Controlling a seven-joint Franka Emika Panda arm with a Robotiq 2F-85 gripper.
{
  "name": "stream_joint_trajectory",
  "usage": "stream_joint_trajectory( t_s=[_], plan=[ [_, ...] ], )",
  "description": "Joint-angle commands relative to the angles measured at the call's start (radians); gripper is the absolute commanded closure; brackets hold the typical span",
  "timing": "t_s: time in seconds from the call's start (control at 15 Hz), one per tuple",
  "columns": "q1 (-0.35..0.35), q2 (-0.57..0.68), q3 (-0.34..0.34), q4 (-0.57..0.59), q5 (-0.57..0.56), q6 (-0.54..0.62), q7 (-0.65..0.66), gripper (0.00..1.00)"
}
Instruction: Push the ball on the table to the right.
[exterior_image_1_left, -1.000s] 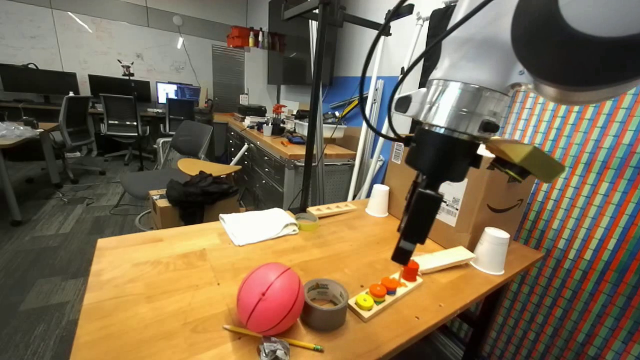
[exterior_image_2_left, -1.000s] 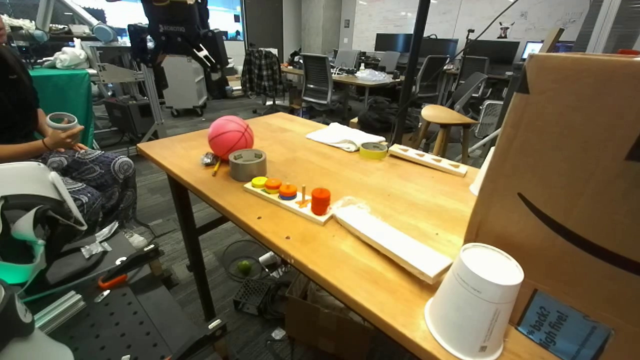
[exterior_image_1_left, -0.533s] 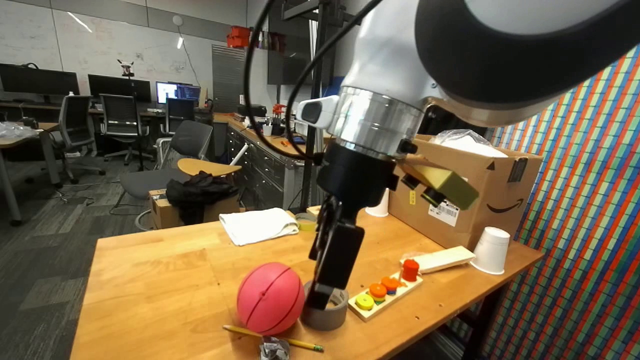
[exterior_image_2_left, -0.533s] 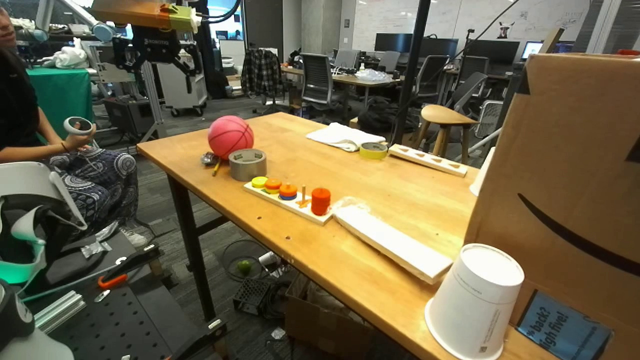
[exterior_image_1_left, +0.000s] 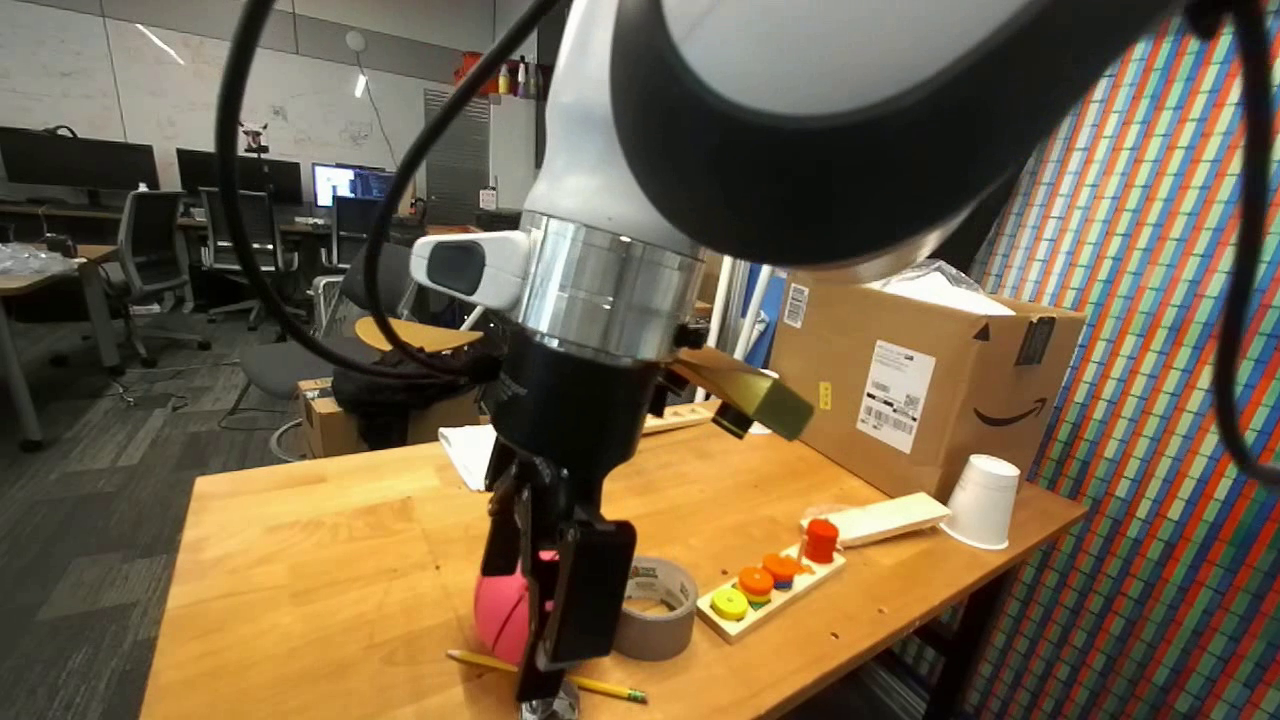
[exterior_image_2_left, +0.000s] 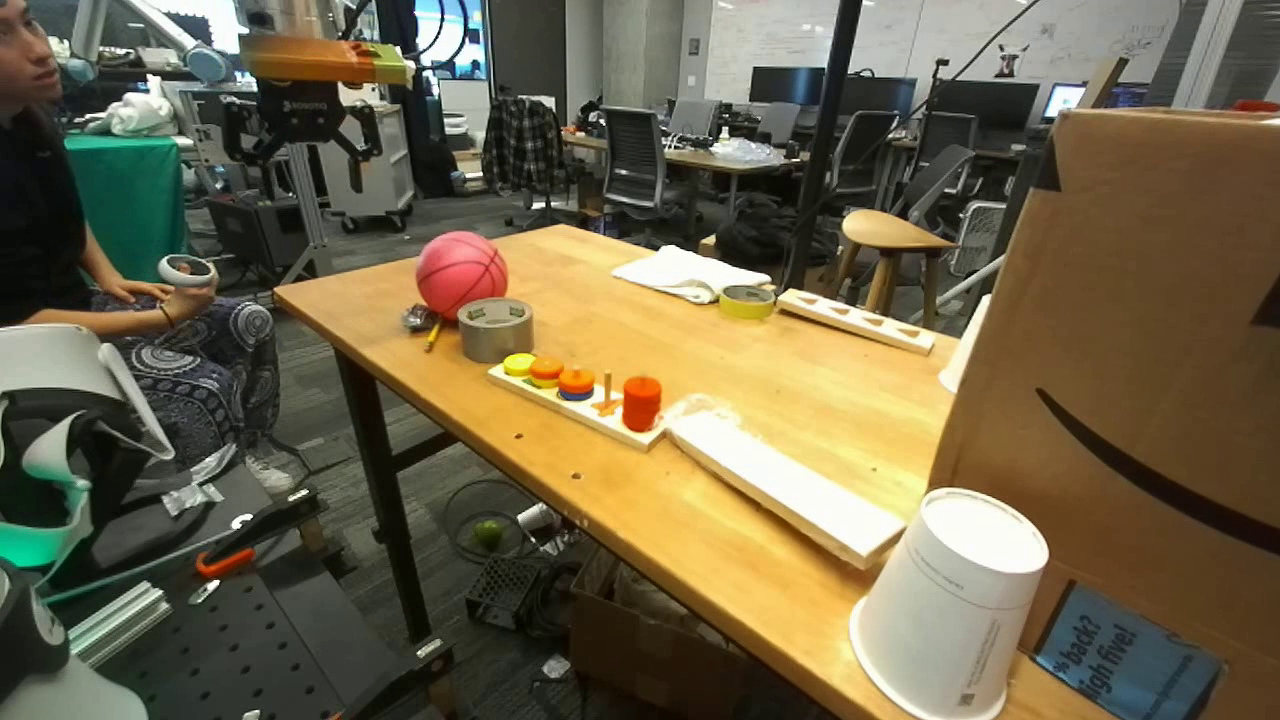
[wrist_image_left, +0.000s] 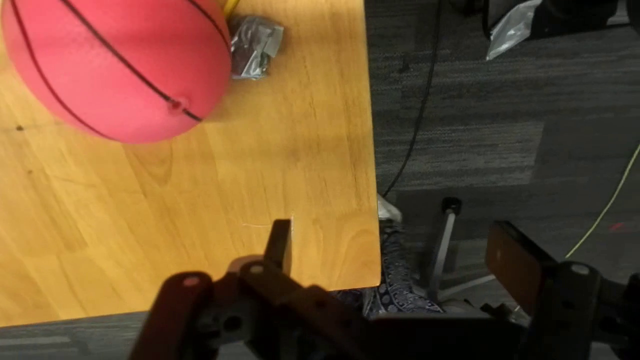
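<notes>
The pink ball with dark seams rests on the wooden table (exterior_image_1_left: 300, 540). It shows whole in an exterior view (exterior_image_2_left: 460, 272), and large at the upper left of the wrist view (wrist_image_left: 120, 70). In an exterior view (exterior_image_1_left: 500, 610) my gripper's fingers hide much of it. My gripper (wrist_image_left: 392, 237) is open, its two fingers wide apart with nothing between them. In the wrist view one finger lies over the table corner and one over the floor beyond the edge. In an exterior view the gripper (exterior_image_2_left: 312, 180) hangs above table height, apart from the ball.
A grey tape roll (exterior_image_1_left: 655, 625) stands close beside the ball. A pencil (exterior_image_1_left: 610, 690) and a crumpled wrapper (wrist_image_left: 255, 47) lie by it. A ring-stacking toy (exterior_image_2_left: 575, 395), white board (exterior_image_2_left: 785, 485), cup (exterior_image_2_left: 950, 600) and cardboard box (exterior_image_1_left: 910, 390) stand farther along. A person (exterior_image_2_left: 60, 220) sits beyond the table.
My gripper has swept from above the stacking toy, past the tape roll, to the ball's end of the table, coming in front of the ball in an exterior view. The ball has not moved.
</notes>
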Motion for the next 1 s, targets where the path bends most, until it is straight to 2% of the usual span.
stream_joint_trajectory(
  t_s=[0.0, 0.4, 0.67, 0.8, 0.93],
  plan=[
    [-0.063, 0.102, 0.006, 0.113, -0.01, -0.027, -0.245, 0.0],
    [-0.195, 0.245, 0.024, 0.241, 0.026, -0.022, -0.695, 0.0],
    [-0.253, 0.302, 0.062, 0.267, 0.102, -0.058, -0.956, 0.0],
    [-0.274, 0.304, 0.083, 0.262, 0.117, -0.138, -1.036, 0.0],
    [-0.284, 0.304, 0.096, 0.251, 0.097, -0.202, -1.057, 0.0]
  ],
)
